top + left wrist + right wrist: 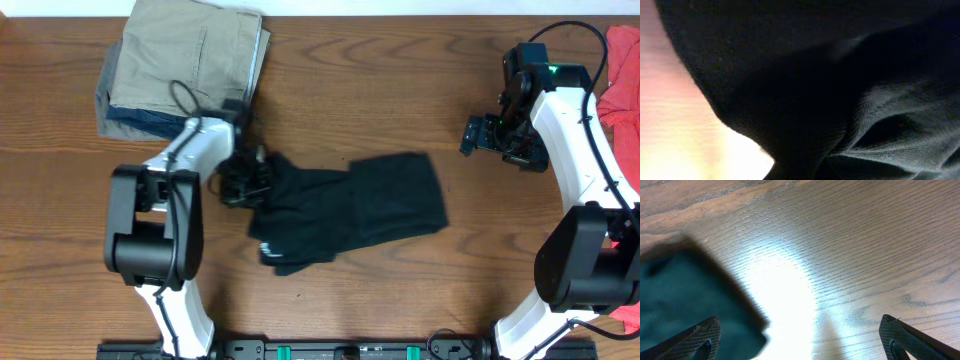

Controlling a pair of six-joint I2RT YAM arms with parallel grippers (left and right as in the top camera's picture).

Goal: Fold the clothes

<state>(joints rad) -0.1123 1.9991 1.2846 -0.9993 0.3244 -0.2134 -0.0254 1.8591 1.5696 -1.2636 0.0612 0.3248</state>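
On the bench (400,95), top left, sits a folded pile (185,65) — khaki on blue. Just below it, the left hand (245,180) is at the left edge of the black shirt (350,210). Its camera sees only black cloth, so I cannot tell if it is open or closed. The shirt lies rumpled in the middle of the bench. The right hand (480,135) is apart from it, over wood — fingers (700,337) spread wide. A red cloth (622,75) lies far right.

free: table (400,90) centre-right | blocked: folded pile (185,60) far-left, seemingly 2 garments
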